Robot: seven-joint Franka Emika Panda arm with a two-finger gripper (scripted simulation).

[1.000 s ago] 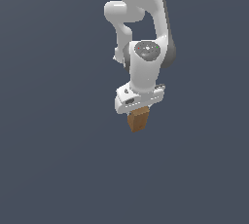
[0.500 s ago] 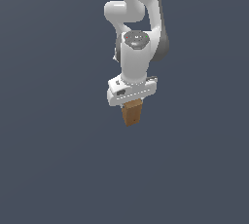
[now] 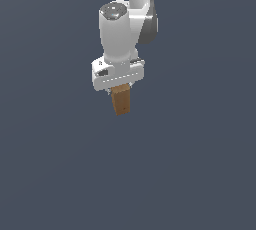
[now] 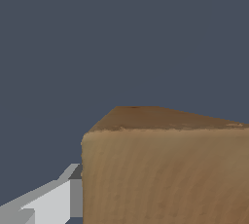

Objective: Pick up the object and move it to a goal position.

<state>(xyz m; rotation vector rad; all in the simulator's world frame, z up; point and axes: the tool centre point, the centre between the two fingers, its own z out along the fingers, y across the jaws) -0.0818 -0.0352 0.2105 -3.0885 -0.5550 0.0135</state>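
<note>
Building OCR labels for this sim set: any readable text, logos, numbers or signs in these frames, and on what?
None readable in either view.
Block: plain tan-brown grain, no print on any visible face; the same in the wrist view.
Gripper and arm: plain white with small dark details on the hand, nothing legible as letters or digits.
Background: flat grey-blue, no signs.

matt wood-grained block (image 3: 121, 100), glossy white gripper (image 3: 118, 85).
</note>
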